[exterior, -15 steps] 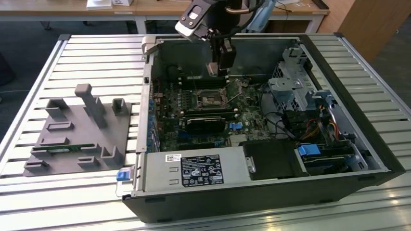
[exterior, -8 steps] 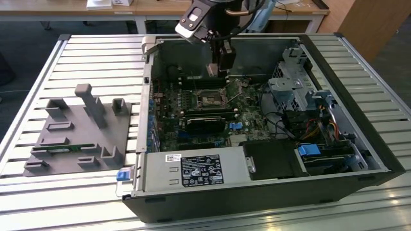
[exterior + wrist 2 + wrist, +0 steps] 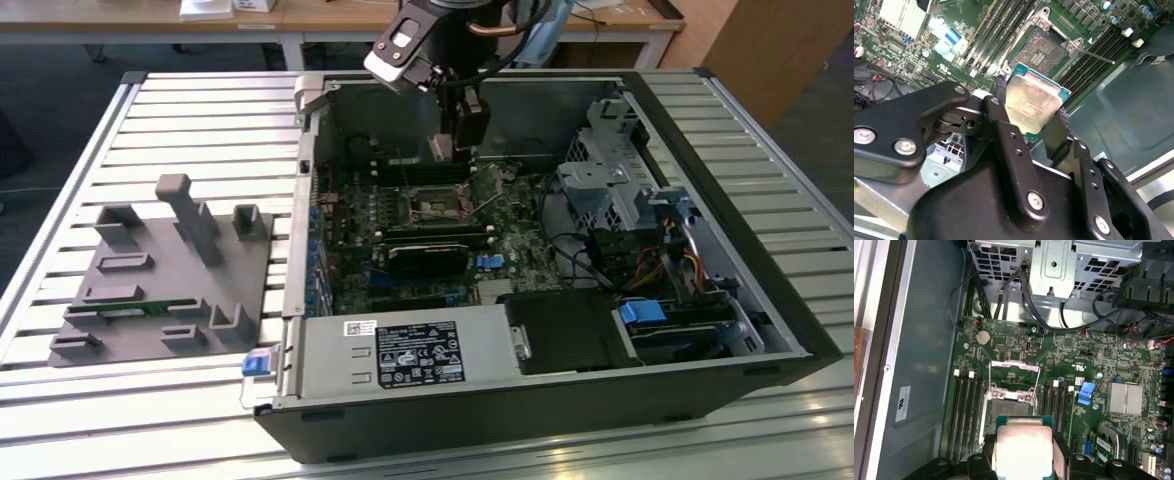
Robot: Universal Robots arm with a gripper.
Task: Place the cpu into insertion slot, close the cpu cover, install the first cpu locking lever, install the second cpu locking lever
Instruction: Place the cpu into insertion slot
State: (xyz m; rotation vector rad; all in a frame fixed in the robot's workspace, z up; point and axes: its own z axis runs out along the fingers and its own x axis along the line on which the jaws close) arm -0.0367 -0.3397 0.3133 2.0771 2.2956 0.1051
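Observation:
My gripper [image 3: 451,143] is shut on the cpu [image 3: 1031,102], a flat square chip with a silvery top and green edge, held by its two opposite sides between black fingers [image 3: 999,92]. It hangs inside the grey computer case [image 3: 721,130], above the green board and just short of the insertion slot [image 3: 1046,47]. The slot [image 3: 1010,407] lies open with its dark pin field bare. Beyond it, the cpu cover [image 3: 1014,371] stands swung up. A thin metal lever [image 3: 1095,54] sticks out beside the slot. In the first wrist view the cpu [image 3: 1021,442] overlaps the slot's near edge.
Black memory strips [image 3: 965,410] flank the slot on both sides. A drive cage [image 3: 607,185] and cables [image 3: 667,260] fill the case on the exterior view's right. A grey fixture block [image 3: 160,280] stands on the slatted table at the exterior view's left.

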